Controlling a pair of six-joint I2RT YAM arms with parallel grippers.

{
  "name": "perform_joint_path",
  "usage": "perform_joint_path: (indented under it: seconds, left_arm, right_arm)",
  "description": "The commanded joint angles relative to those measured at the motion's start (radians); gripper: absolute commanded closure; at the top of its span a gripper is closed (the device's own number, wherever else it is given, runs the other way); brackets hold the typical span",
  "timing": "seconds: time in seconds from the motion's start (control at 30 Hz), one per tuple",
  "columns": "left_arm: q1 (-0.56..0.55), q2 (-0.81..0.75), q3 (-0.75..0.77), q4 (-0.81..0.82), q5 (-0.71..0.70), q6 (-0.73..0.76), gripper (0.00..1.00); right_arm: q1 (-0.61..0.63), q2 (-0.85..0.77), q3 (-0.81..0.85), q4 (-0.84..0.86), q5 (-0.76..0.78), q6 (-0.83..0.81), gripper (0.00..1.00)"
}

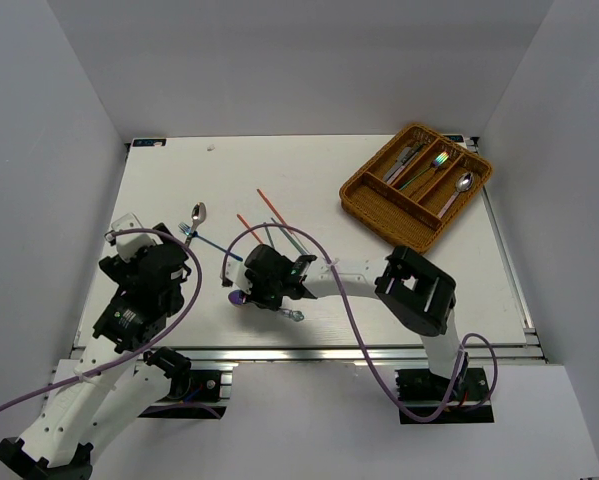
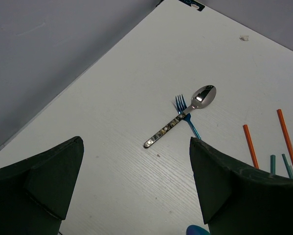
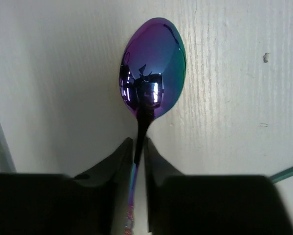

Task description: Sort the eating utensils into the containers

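Observation:
An iridescent purple spoon lies on the white table, bowl pointing away from my right wrist. My right gripper is shut on its thin neck, one finger on each side. From above, that gripper is at the front middle, with the spoon's bowl poking out on its left. My left gripper is wide open over bare table. Ahead of it lie a silver spoon and a blue fork, crossing each other. The wicker tray stands at the back right.
Red chopsticks and green chopsticks lie loose behind the right gripper. Several utensils lie in the tray's compartments, among them a silver spoon. White walls close off three sides of the table.

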Motion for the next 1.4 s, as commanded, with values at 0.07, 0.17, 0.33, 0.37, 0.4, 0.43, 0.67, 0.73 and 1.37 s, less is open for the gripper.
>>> perform_joint_path:
  seconds: [0.07, 0.17, 0.33, 0.37, 0.4, 0.43, 0.67, 0.73, 1.37]
  left_arm:
    - [0.005, -0.002, 0.017, 0.027, 0.041, 0.031, 0.02]
    - [0.005, -0.003, 0.019, 0.027, 0.044, 0.034, 0.02]
    - [0.005, -0.011, 0.014, 0.037, 0.069, 0.049, 0.02]
    - [0.005, -0.011, 0.013, 0.038, 0.072, 0.053, 0.02]
    - [0.005, -0.013, 0.014, 0.038, 0.072, 0.054, 0.02]
    - [0.005, -0.013, 0.014, 0.041, 0.076, 0.054, 0.02]
    - [0.005, -0.008, 0.010, 0.047, 0.102, 0.066, 0.02]
    - [0.005, -0.008, 0.008, 0.051, 0.107, 0.069, 0.02]
    - [0.005, 0.047, -0.015, 0.117, 0.274, 0.142, 0.02]
  right_arm:
    - [-0.003, -0.006, 0.014, 0.024, -0.090, -0.007, 1.00]
    - [-0.047, -0.104, -0.025, 0.110, -0.152, 0.066, 1.00]
    - [-0.339, -0.365, -0.231, 0.409, -0.311, 0.420, 1.00]
    - [-0.466, -0.446, -0.251, 0.432, -0.190, 0.532, 1.00]
    - [-0.528, -0.481, -0.266, 0.422, -0.076, 0.575, 1.00]
    - [-0.586, -0.536, -0.272, 0.390, 0.056, 0.623, 1.00]
    - [-1.123, -0.418, -0.051, 0.152, 0.449, 0.766, 1.00]
    - [-1.185, -0.295, 0.055, 0.048, 0.457, 0.748, 1.00]
    - [-1.319, 0.046, 0.292, 0.024, 0.370, 0.817, 0.75]
